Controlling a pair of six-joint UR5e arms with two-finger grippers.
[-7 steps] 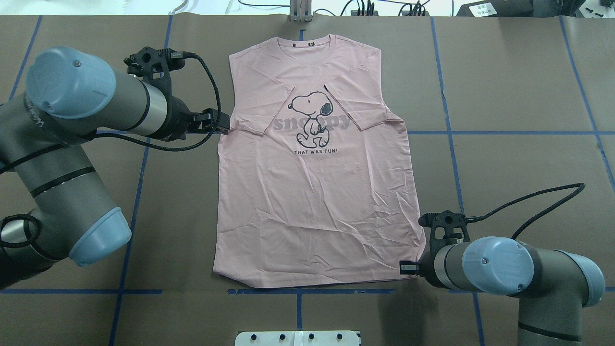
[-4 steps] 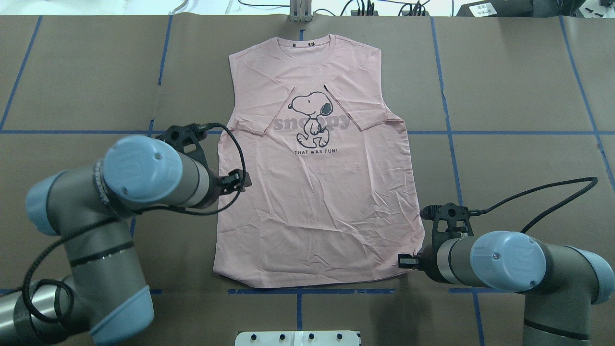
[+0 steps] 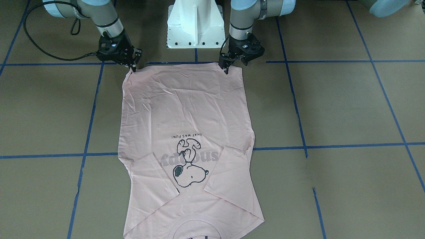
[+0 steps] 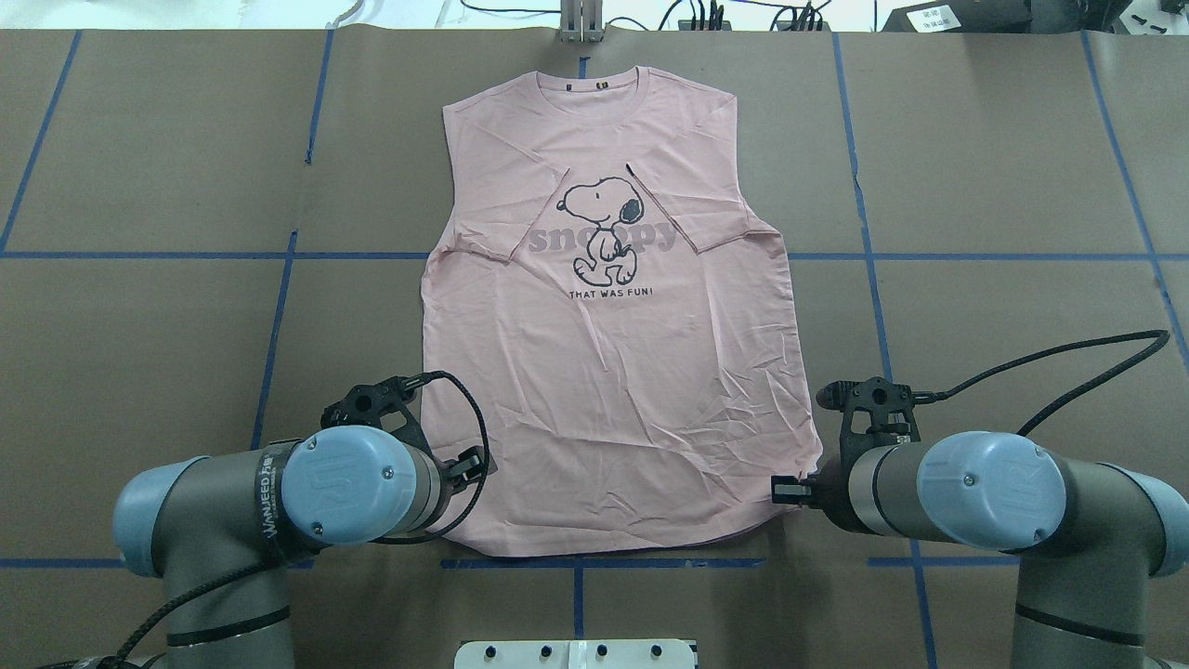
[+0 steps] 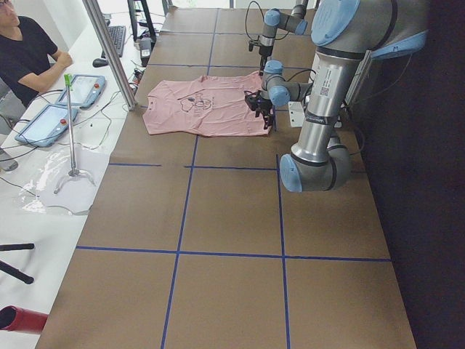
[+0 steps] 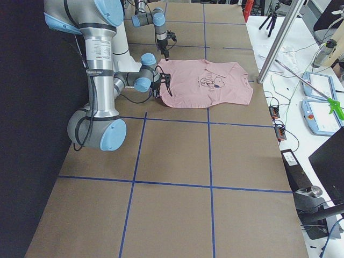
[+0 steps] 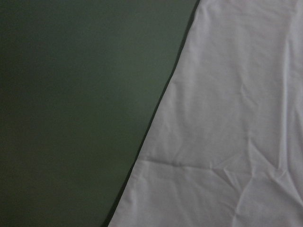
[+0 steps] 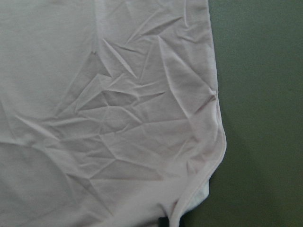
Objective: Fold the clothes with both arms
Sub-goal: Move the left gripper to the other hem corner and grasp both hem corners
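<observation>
The pale pink T-shirt (image 4: 613, 390) lies flat on the brown table with the Snoopy print up, both sleeves folded in and the collar at the far side. My left gripper (image 4: 480, 462) hovers over the shirt's left edge just above the hem, and its fingers look open and empty. In the front-facing view the left gripper (image 3: 225, 66) stands at one hem corner and my right gripper (image 3: 132, 64) at the other. The right gripper (image 4: 778, 490) is closed on the shirt's hem corner. The wrist views show only the shirt's side edge (image 7: 227, 118) and its crumpled hem corner (image 8: 118, 118).
The white pedestal base (image 3: 194, 23) stands just behind the hem. Blue tape lines (image 4: 873, 255) cross the brown table. A seated person (image 5: 29, 51) and teach pendants (image 5: 80, 91) are beyond the far table edge, beside a metal pole (image 5: 109, 51).
My left arm swung from beside the shirt's left sleeve down along its left edge to the hem corner near the base. The right gripper shifted only slightly. The shirt's right hem corner has been lifted a little.
</observation>
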